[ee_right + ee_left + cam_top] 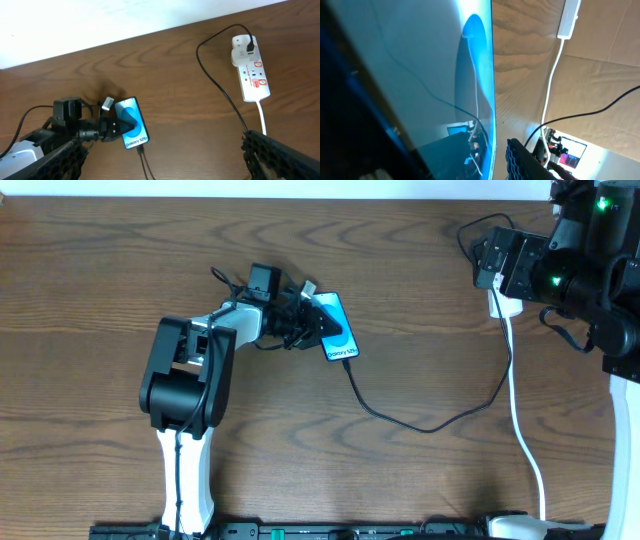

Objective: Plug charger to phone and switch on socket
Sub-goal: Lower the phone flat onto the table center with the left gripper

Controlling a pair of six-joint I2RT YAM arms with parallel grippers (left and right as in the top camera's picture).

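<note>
The phone [338,330] has a bright blue screen and lies tilted at the table's middle. My left gripper [308,320] is part open at its upper end from the left. The screen fills the left half of the left wrist view [420,75], with one ribbed finger [522,160] beside its edge. The charger cable [420,425] runs from the phone's bottom edge [140,150] in a curve to the white socket [251,75], where its white adapter [248,47] sits in the far outlet. My right gripper [492,265] is open and empty above the socket, its fingers wide apart [165,165].
The socket's white cord [522,430] runs down the right side to the table's front edge. It also shows in the left wrist view [550,95]. A small black module [264,278] sits on the left arm behind the phone. The table's far edge meets a white wall [125,20].
</note>
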